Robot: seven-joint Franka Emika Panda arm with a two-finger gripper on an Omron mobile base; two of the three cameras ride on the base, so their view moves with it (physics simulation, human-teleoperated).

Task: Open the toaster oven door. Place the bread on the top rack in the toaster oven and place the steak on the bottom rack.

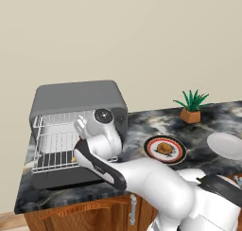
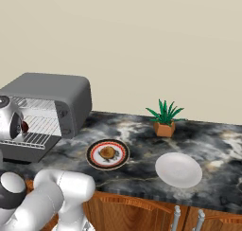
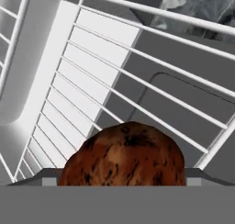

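Marbled dark countertop (image 1: pixel 142 126): grey boxy toaster oven (image 1: pixel 78 100) at left; gripper (image 1: pixel 75 155) holding dark reddish-brown steak (image 3: pixel 123 155) at wire rack (image 3: pixel 105 71).

The arm (image 1: pixel 156 182) beside the toaster oven (image 1: pixel 78 116) was glossy white with rounded, bulbous links, black bands at its joints, and a dark round cap on the wrist.

marble counter (image 2: pixel 142 133): toaster oven (image 1: pixel 75 100), patterned plate (image 2: pixel 108 154), white plate (image 2: pixel 178 170), potted plant (image 2: pixel 164 119)
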